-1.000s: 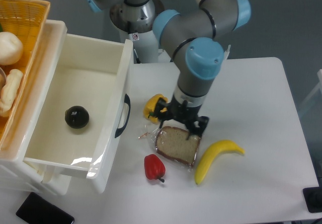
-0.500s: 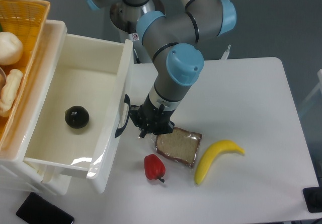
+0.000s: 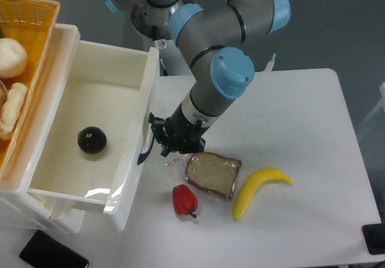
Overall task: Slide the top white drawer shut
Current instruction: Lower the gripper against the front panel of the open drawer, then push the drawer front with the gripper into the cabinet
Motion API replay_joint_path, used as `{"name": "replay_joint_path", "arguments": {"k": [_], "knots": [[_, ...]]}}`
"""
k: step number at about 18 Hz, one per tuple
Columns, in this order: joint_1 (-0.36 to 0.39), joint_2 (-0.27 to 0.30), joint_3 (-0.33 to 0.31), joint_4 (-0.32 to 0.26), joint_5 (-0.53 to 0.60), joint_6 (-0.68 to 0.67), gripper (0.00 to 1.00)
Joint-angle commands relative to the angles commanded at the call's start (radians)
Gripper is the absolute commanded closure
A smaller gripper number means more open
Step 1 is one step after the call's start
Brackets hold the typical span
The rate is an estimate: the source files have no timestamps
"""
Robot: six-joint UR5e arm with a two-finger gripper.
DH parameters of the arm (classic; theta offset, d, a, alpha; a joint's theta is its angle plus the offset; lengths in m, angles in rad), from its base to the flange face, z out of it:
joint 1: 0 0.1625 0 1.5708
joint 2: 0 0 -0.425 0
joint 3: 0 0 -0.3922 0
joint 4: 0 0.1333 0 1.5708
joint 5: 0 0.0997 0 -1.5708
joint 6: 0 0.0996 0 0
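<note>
The top white drawer (image 3: 96, 93) stands pulled far out to the right, a glossy deep box with a dark curved handle (image 3: 146, 139) on its front panel. A black ball (image 3: 91, 140) lies on its floor. My gripper (image 3: 165, 140) hangs low just right of the drawer front, its black fingers beside the handle and close to the panel. Whether the fingers are open or shut does not show, and nothing is seen held.
An orange wicker basket (image 3: 36, 15) with pale food sits on the cabinet at the left. On the table lie bagged bread (image 3: 212, 173), a red pepper (image 3: 184, 200) and a banana (image 3: 258, 188). A black phone (image 3: 53, 255) lies at the front left.
The gripper swung left from above the bread to the drawer front and now sits beside the handle. The yellow object near the bread is now hidden behind the arm. The drawer has not moved.
</note>
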Motion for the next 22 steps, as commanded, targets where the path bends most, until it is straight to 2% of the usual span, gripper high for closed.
{"name": "replay_joint_path", "arguments": {"k": [5,13,22], "knots": [[0.000,0.002,0.008,-0.103,-0.055,0.000,1.00],[-0.011,0.025,0.017,-0.137,-0.058,-0.002,1.00],[-0.098,0.023,0.017,-0.141,-0.058,-0.058,1.00]]}}
